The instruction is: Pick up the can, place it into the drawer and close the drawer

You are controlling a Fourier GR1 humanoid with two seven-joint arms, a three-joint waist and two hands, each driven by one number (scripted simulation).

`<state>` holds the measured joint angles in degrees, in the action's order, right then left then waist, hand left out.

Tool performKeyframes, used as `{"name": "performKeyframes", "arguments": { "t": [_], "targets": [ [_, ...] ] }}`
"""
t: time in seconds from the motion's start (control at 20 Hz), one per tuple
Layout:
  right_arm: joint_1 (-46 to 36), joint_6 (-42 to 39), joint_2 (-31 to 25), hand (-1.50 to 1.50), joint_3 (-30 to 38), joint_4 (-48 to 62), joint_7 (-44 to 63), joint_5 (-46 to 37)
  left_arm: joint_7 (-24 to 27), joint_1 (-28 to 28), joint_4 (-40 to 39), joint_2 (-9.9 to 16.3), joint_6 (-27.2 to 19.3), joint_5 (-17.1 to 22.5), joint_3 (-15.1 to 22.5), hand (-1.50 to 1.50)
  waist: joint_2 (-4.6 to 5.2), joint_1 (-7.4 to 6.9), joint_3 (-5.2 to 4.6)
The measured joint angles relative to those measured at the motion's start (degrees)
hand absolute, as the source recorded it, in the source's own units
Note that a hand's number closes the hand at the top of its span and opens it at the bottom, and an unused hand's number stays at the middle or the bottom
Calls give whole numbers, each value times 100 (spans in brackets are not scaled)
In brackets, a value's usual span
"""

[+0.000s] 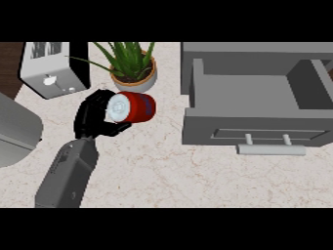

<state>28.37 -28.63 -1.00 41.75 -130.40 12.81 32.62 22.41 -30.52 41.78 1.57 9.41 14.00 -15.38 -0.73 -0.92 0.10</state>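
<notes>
A red cylindrical can with a pale lid [133, 107] is seen held tilted over the pale marbled worktop [161, 171], its lid turned toward nine o'clock. One black robot hand [96, 117] on a grey forearm [68, 178] is curled round the lid end of the can, the fingers wrapped over its top and lower edge, so part of the can is hidden. Which arm this is cannot be read with certainty; it enters from the lower edge at seven o'clock and is taken here as the left. No other hand is shown.

At three o'clock from the can, well apart, a grey open drawer [259, 129] is pulled out of its grey cabinet [262, 51], with a pale bar handle [271, 149] on its front. At twelve o'clock from the can, just beside it, a green leafy plant in a tan pot [133, 73] is placed. At eleven o'clock a silver toaster [52, 68] is cut by the frame's top. At nine o'clock a grey rounded object [3, 129] is cut off by the edge and cannot be identified.
</notes>
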Motion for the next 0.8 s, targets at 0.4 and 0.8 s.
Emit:
{"name": "performKeyframes", "arguments": {
  "t": [0.4,0.8],
  "targets": [
    [-111,136,24,-150,-57,-105,124,-46,-1573,224,2364,-118,-1212,210,927,150,17,25,-3],
    [-20,104,32,-150,-24,-191,175,138,-2619,-217,3434,-117,-2291,26,1526,150,51,125,-8]
  ]
}}
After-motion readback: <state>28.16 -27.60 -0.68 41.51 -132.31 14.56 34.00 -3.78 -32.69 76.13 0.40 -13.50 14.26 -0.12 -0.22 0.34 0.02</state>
